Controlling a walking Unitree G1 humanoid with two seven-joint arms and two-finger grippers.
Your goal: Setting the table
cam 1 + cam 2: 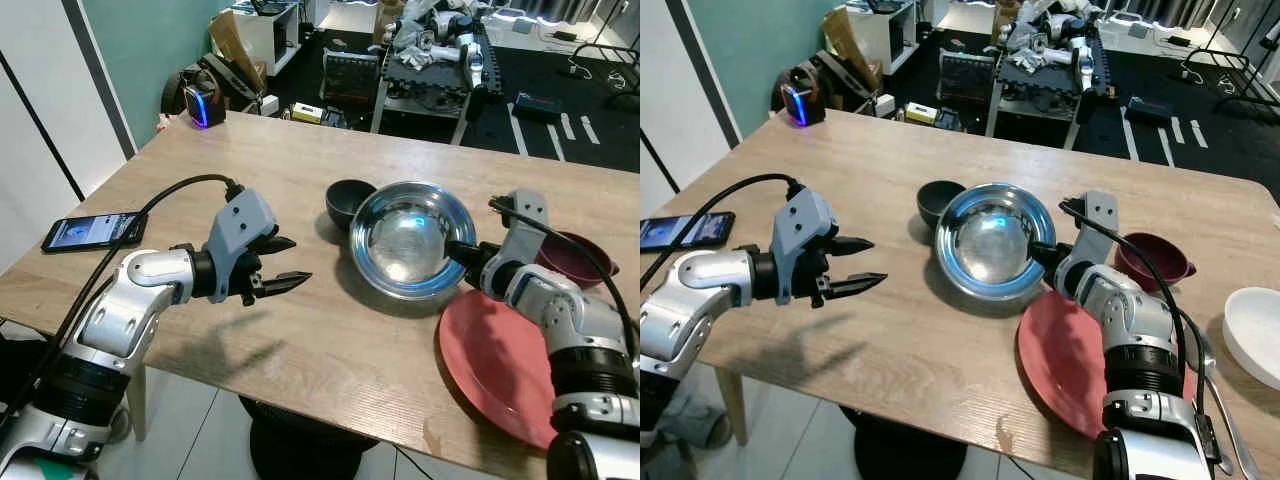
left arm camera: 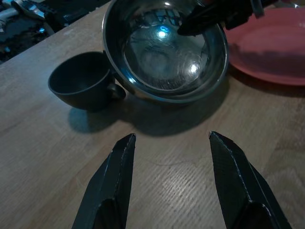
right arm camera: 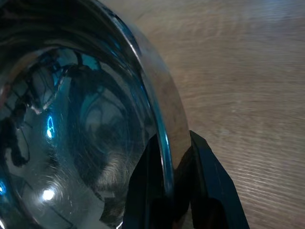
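Over the wooden table (image 1: 300, 330), right pincer (image 3: 171, 157) pinching steel bowl (image 1: 412, 238) rim, left pincer (image 1: 285, 263) spread, hovering level

A wooden table (image 1: 940, 340) carries a steel bowl (image 1: 990, 240), dark cup (image 1: 938, 200), red plate (image 1: 1065, 365), maroon bowl (image 1: 1155, 260), white dish (image 1: 1255, 335) and phone (image 1: 685, 230).

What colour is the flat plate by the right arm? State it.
Pinkish red: the flat plate shows best in the right eye view, lying beside the steel bowl.

Sharp, evenly lit; wrist views perhaps dimmer
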